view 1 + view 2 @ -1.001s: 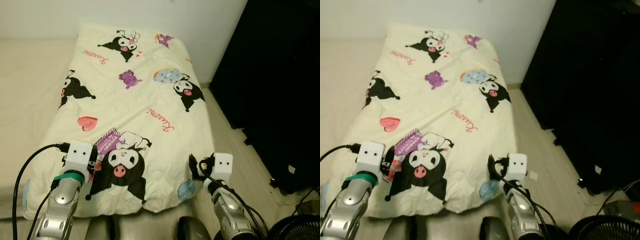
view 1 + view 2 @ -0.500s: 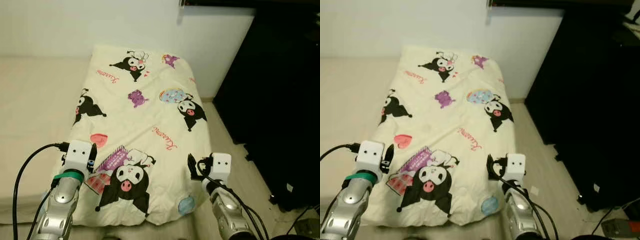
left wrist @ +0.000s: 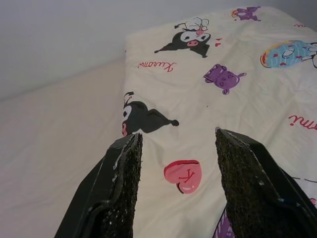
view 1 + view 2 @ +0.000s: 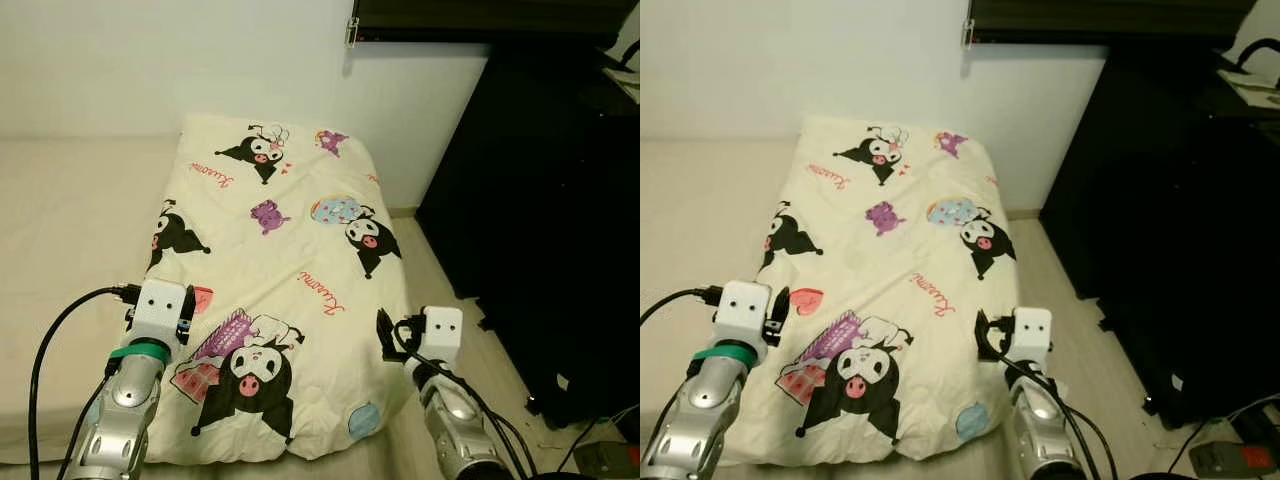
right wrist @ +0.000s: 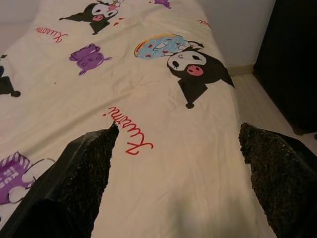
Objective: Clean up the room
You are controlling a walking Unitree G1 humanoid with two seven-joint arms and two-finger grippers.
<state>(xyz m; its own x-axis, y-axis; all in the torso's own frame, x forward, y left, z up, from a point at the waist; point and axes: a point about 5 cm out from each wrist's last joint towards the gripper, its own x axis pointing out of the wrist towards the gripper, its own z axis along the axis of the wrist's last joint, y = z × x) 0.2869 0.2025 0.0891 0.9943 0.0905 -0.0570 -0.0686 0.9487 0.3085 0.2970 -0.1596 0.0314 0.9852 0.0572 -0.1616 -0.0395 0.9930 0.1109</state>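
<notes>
A cream blanket printed with black cartoon figures, purple shapes and red script lies spread flat over the right part of a beige mattress. My left gripper hovers open over the blanket's near left edge, above a pink heart print. Over the near right corner my right gripper hangs open, fingers wide apart. Neither gripper holds anything. In the left eye view both silver arms rise from the bottom, with the left gripper and the right gripper well above the blanket.
A tall black cabinet stands along the right, with a narrow strip of pale floor between it and the bed. A white wall backs the bed. Cables and a small device lie on the floor at the near right.
The whole picture has shifted: the camera has lifted, so the wall and cabinet top show more and the blanket sits lower. Both arms have risen too, with open fingers.
</notes>
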